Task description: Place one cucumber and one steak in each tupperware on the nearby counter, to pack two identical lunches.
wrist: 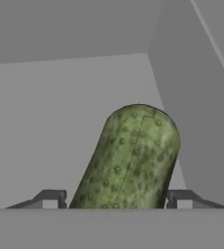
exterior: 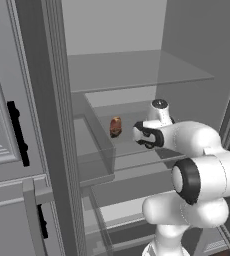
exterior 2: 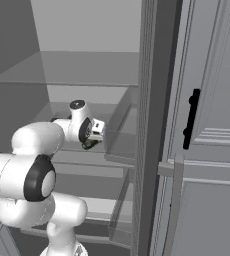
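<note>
The end effector (wrist: 116, 199) grasps the cucumber (wrist: 131, 155), one finger on each side of it, inside the open refrigerator above a glass shelf (exterior: 137, 75). The steak (exterior: 115, 126) lies on the same shelf nearby.

A grey shelf (exterior: 137, 112) inside an open fridge carries the food — a brown steak (exterior: 115, 127) sits on it toward the left, near a clear side wall. In the hand view, a bumpy green cucumber (wrist: 131, 158) is held between the gripper fingers.
</note>
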